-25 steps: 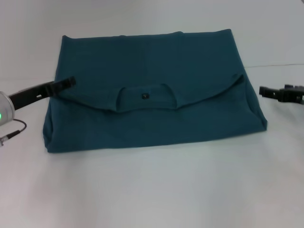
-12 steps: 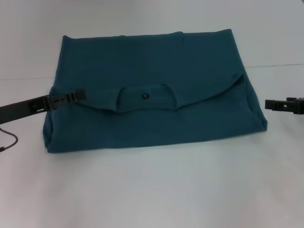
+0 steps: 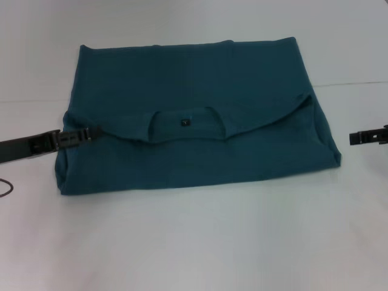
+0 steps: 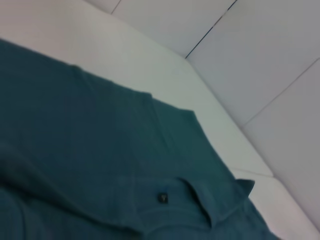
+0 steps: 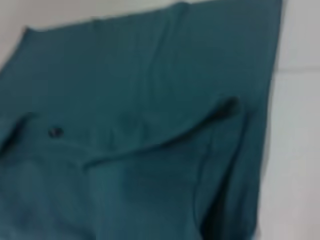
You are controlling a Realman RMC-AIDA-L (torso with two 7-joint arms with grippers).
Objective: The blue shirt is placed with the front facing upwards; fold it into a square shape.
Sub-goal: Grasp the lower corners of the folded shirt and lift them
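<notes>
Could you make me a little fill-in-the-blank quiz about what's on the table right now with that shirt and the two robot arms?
1. The blue shirt lies folded on a ____ table.
2. The left gripper reaches the shirt's ____ edge.
3. The right gripper hangs ____ the shirt, not touching it.
4. The small dark label sits at the shirt's ____.

Missing words: white; left; beside; collar
</notes>
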